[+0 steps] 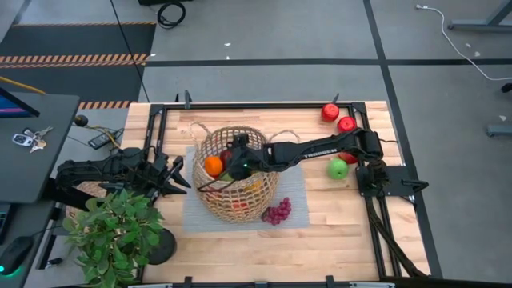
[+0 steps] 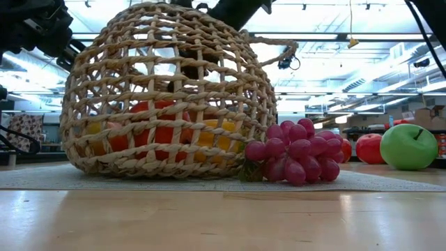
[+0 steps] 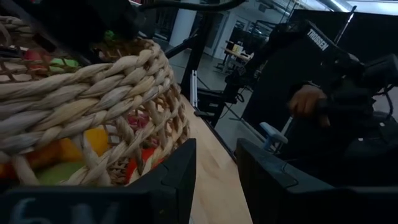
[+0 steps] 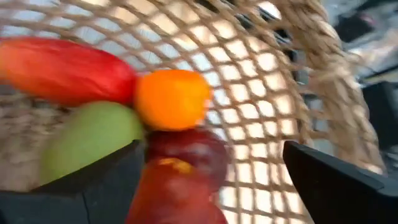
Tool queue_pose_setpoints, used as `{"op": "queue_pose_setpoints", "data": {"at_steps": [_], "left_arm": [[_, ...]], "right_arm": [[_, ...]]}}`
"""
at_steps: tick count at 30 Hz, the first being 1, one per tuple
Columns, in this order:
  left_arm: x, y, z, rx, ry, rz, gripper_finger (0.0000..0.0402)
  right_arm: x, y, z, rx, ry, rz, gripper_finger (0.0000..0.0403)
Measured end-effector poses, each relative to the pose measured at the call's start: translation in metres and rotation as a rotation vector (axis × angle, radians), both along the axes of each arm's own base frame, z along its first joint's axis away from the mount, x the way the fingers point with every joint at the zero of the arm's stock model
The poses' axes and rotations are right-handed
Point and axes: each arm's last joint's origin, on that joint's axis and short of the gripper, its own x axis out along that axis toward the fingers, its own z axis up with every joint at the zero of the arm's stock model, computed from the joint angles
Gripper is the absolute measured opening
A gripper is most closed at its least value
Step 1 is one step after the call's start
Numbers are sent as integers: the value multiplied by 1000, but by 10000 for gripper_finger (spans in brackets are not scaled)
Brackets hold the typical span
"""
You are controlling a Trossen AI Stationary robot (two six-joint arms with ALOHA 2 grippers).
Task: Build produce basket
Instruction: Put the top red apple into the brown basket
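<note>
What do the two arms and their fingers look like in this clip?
Both arms are black with blocky jointed links. The right arm carries small white lettering along its forearm and a green light near the wrist. The left arm is matching black. The right gripper's fingers are flat, dark, squared plates.

potted plant (image 1: pixel 112 228), grey mat (image 1: pixel 292 192), keys (image 1: pixel 30 138)

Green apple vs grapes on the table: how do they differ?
The green apple is one smooth round green fruit; the grapes are a bumpy purple cluster. The apple sits on bare wood by the right arm's base, well clear of the basket; the grapes lie against it on the mat. Both remain outside the basket.
</note>
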Motion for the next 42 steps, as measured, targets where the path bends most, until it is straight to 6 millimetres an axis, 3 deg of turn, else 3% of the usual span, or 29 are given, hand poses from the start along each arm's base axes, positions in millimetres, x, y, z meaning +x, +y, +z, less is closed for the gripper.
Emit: {"op": "queue_pose_setpoints", "data": {"at_steps": [4, 10, 14, 20, 25, 31, 34, 42], "left_arm": [[0, 0, 0, 0, 0, 0, 121], [0, 0, 0, 0, 0, 0, 121], [0, 0, 0, 0, 0, 0, 121], [0, 0, 0, 0, 0, 0, 121], [0, 0, 0, 0, 0, 0, 121], [0, 0, 0, 0, 0, 0, 121], [0, 0, 0, 0, 0, 0, 121], [0, 0, 0, 0, 0, 0, 121]], "right_arm": [[3, 0, 23, -119, -53, -103, 386], [-6, 2, 82, -147, -155, -190, 383], [-33, -2, 115, -78, -202, -247, 382], [-86, -29, 150, 114, -245, -395, 382], [-131, -52, 148, 160, -280, -551, 382], [-185, -94, 127, 171, -378, -756, 382], [-204, -124, 108, 273, -416, -811, 380], [-242, -194, 50, 376, -284, -1040, 384]]}}
